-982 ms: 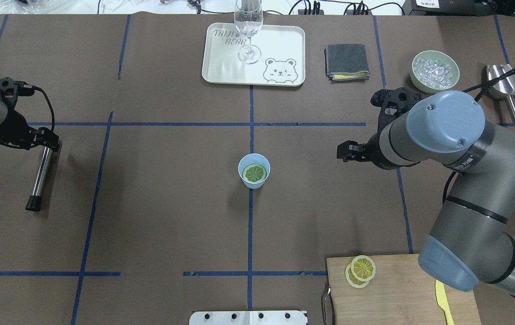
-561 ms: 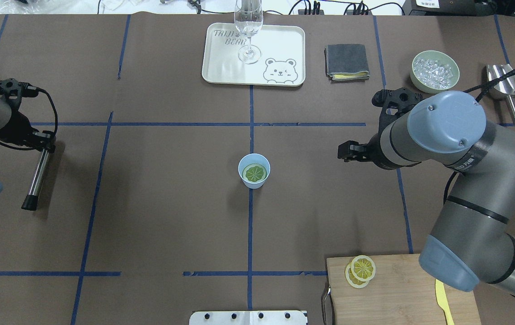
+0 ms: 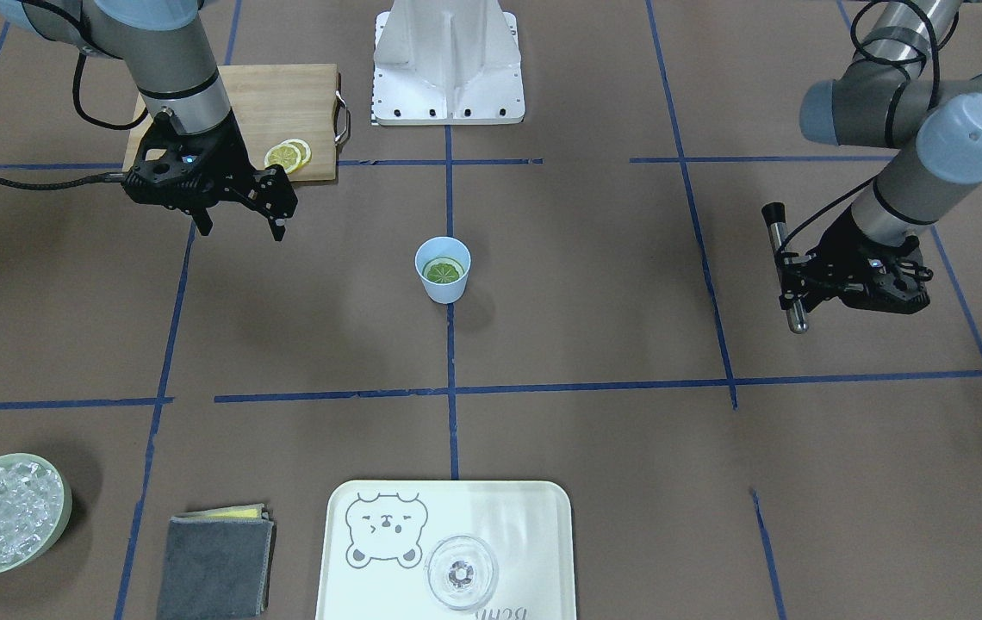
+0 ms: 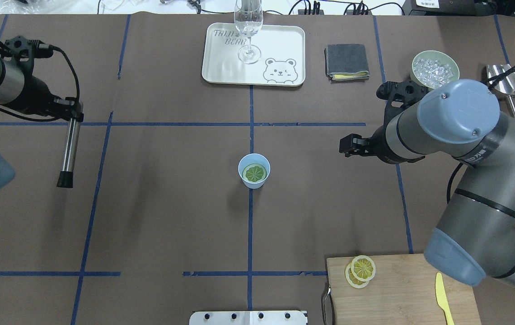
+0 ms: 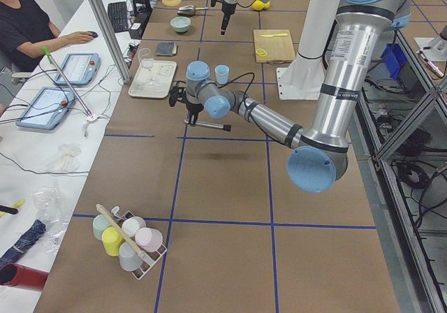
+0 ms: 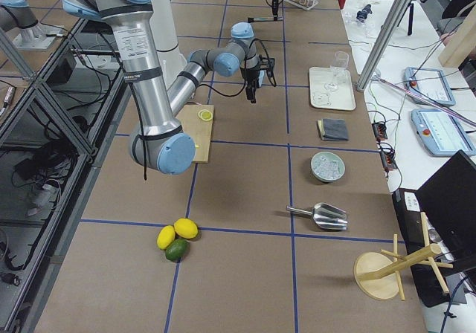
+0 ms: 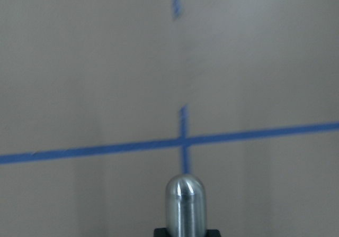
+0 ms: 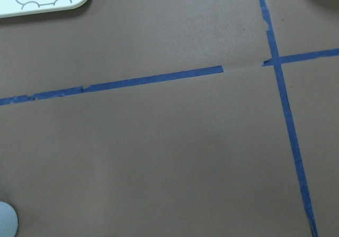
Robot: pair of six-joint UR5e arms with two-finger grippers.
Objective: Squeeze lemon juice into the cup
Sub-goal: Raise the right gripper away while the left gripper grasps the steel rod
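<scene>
Above table (image 4: 171, 212), left tool (image 4: 75, 116) clamping steel rod (image 4: 68, 151)

Brown matte table covering (image 4: 162, 216) is spanning the whole work area, lying beneath the fingers (image 3: 277, 220) of the right gripper (image 3: 241, 231). Blue tape lines (image 4: 250, 234) are dividing it into rectangles. A white side desk (image 5: 49, 159) is running along the table's far edge, well apart from those fingers. A silver aluminium frame post (image 5: 105, 26) is standing between desk and table. Even light is casting soft shadows.
</scene>
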